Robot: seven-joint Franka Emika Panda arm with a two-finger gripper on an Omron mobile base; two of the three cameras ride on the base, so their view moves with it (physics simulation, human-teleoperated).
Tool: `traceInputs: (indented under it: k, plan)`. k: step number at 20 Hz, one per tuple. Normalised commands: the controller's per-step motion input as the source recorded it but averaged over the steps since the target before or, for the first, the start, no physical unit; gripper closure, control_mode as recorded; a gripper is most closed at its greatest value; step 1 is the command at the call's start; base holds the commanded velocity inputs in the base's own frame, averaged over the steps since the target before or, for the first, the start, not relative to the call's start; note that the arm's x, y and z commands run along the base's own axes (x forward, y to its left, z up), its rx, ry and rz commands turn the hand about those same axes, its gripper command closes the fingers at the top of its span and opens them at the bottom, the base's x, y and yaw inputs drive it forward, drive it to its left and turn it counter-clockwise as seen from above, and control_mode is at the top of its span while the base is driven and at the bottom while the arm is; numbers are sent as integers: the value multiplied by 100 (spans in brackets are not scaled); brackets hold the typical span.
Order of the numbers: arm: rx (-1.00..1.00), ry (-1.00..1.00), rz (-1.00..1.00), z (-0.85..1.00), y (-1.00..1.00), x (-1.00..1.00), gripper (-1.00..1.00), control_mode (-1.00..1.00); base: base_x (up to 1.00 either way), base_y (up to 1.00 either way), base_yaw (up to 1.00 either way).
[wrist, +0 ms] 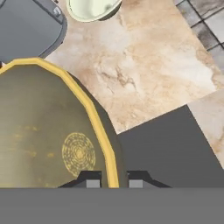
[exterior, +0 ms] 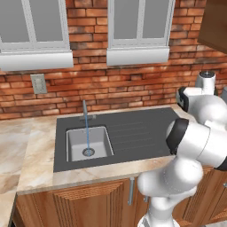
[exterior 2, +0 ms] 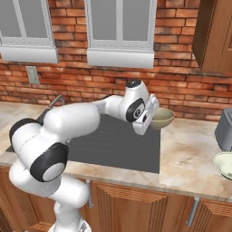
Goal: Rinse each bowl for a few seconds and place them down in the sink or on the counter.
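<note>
The hand is seen pinching the yellow rim of the olive-tan bowl, one fingertip set inside the rim and the other outside it, and the bowl is held off the surface at the right end of the sink, over its edge and the marble table. The paler bowl is seen resting on the table farther right, beside a grey appliance. In the left base view, a thin stream of water is seen falling from the faucet into the small basin.
</note>
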Motion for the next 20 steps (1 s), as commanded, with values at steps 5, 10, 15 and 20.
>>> traceInputs:
  k: [5, 10, 15, 20]
  plan:
    - [-4, 2, 16, 19, 34, -32, 100, -100, 0, 0, 0]
    - [0, -3, 12, 5, 41, -29, 100, -100, 0, 0, 0]
    - [0, -1, 15, 0, 44, -23, 100, -100, 0, 0, 0]
    - [0, 0, 16, 5, 44, -7, 100, -100, 0, 0, 0]
